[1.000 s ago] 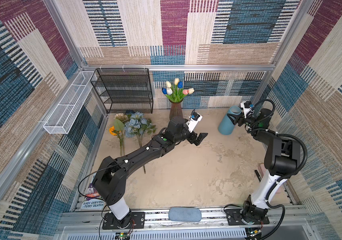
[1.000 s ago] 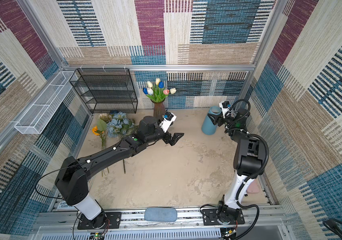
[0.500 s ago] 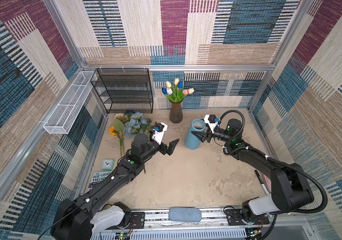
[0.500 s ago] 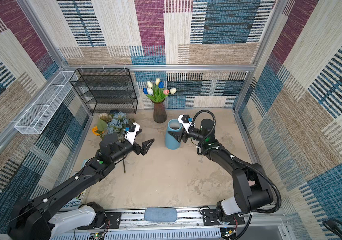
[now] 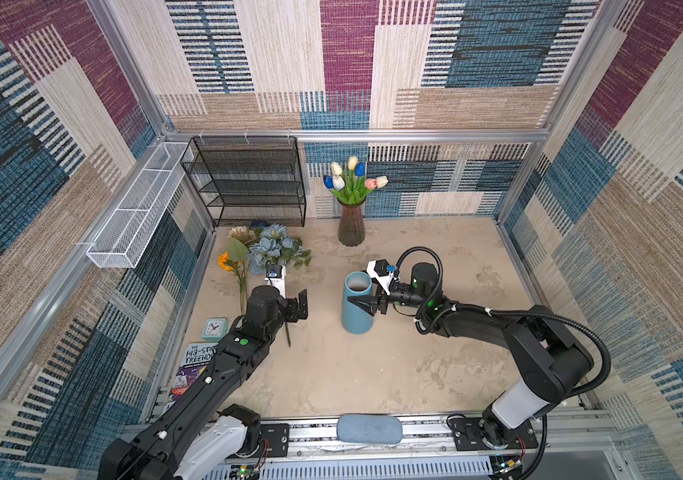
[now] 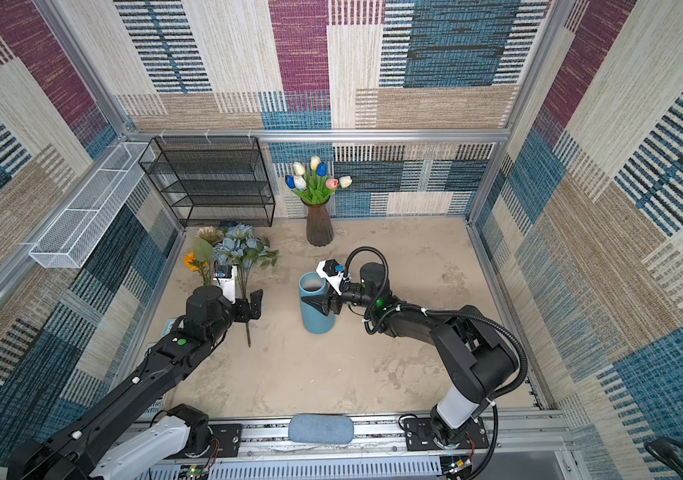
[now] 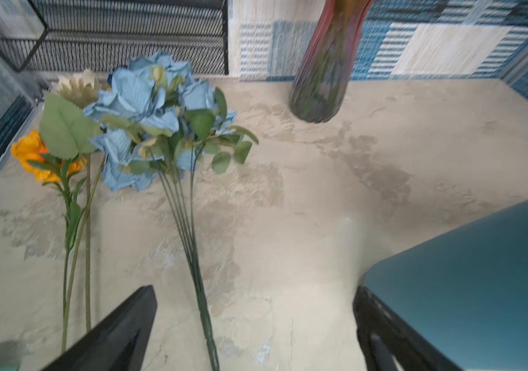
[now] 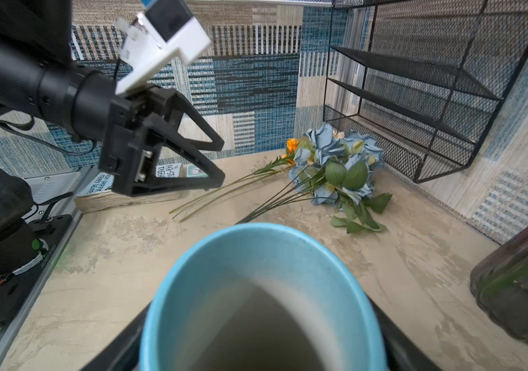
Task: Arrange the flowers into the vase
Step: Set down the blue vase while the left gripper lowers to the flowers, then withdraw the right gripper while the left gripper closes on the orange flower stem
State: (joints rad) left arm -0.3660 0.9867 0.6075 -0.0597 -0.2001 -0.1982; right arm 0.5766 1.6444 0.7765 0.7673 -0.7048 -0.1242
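The dusty-blue rose bunch (image 5: 274, 249) (orange bloom (image 5: 225, 261) and beige bloom (image 5: 242, 235) beside it) lay flat on the desk (image 5: 373, 374) left of the blue vase (image 5: 352, 325). Right jaws clasped that vase; left jaws hung spread over the stems (image 7: 192, 257).

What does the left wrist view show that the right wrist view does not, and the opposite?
Only the left wrist view: the outer wall of the tall light-blue cylindrical vase. Only the right wrist view: that vase's open mouth, the whole left gripper, open, and a paperback book lying flat. Both: the dusty-blue rose bunch, the orange flower, the black wire-mesh shelf, the dark ribbed glass vase.
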